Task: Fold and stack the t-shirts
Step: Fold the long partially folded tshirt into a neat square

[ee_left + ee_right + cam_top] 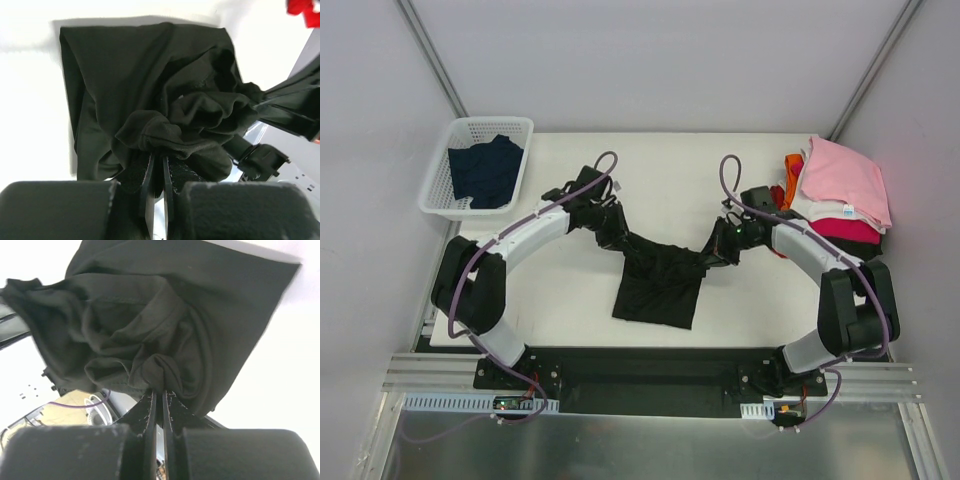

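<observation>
The left end effector point(159, 152) was clenched hard on a bunched knot of the black t-shirt point(660, 285), its fingers almost meeting with cloth pinched between them. The right end effector point(159, 390) was grasping the opposite top corner the same way. That made two grips on one shirt! The soft, matte cloth was creased deeply at each pinch and sagged between the pair. Its lower half lay on the white worktop point(560, 300), mid-table towards the near edge.

Out at the far left sat one white plastic lattice basket point(490, 121) with one crumpled dark navy t-shirt point(485, 172) inside, well apart. At the far right was one folded stack, just beside the right arm. It had a pink tee point(845, 178) on top, an orange tee point(792, 168) peeking out and a magenta tee point(845, 228) lower down. It was perhaps five layers, but the bottom ones were hard to separate.
</observation>
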Controlling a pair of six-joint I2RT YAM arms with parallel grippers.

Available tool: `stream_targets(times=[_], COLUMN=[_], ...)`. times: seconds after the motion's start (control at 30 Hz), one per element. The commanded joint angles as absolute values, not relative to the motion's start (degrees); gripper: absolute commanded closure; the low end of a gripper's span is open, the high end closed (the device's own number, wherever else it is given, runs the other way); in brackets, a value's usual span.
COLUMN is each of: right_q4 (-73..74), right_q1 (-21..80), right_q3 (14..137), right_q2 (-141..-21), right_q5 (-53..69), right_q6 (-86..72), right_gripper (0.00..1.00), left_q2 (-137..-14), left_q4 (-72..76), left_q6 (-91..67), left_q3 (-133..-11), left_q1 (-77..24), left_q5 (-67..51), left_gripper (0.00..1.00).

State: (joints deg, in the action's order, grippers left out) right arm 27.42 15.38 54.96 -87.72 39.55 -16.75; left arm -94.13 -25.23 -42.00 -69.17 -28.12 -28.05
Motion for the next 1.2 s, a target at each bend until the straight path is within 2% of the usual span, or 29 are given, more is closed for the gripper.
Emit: stream_targets(times=[0.0, 0.4, 0.5, 0.57, 0.67, 0.83, 0.93, 0.97, 1.07, 1.17], right_q4=[31.11, 36.38, 36.65, 36.48, 35.95, 35.60, 36.47, 37.95, 42.60, 48.66], right_q1=[17.14, 21.88, 22.94, 23.90, 24.96, 25.84, 26.89, 27.24, 27.25, 27.25], right_q3=[54.06, 52.04, 49.76, 48.00, 44.13, 38.07, 34.46, 33.32, 32.78, 35.32], right_q2=[-82.88, -77.61, -75.59, -74.01, -72.08, -69.79, -67.77, -67.24, -64.52, -60.04], right_q5=[38.06, 34.37, 33.05, 31.83, 30.15, 29.71, 29.62, 28.66, 27.69, 24.18], right_q6=[-15.21, -14.76, -15.12, -15.29, -15.38, -15.99, -15.47, -15.12, -13.19, -10.55], right_gripper=[0.99, 0.99, 0.99, 0.99, 0.91, 0.87, 0.65, 0.44, 0.16, 0.02], left_q2=[-90.44, -85.96, -84.56, -83.32, -81.22, -78.14, -76.82, -76.73, -76.55, -75.85], left_q4=[-26.45, -29.00, -29.44, -29.53, -29.53, -29.44, -29.36, -29.18, -29.09, -29.18], left_q6=[-42.98, -42.71, -42.89, -43.24, -44.38, -46.49, -47.37, -47.20, -46.50, -45.53], left_q3=[-66.63, -63.37, -61.88, -59.69, -55.83, -48.10, -44.49, -43.78, -41.66, -42.01], left_q1=[-29.62, -31.38, -32.08, -32.52, -33.83, -36.12, -37.26, -37.27, -37.44, -37.44], left_q5=[-27.34, -25.93, -25.05, -24.61, -23.21, -21.89, -21.27, -21.27, -21.36, -21.09], left_gripper=[0.97, 0.96, 0.94, 0.88, 0.81, 0.79, 0.78, 0.78, 0.78, 0.78])
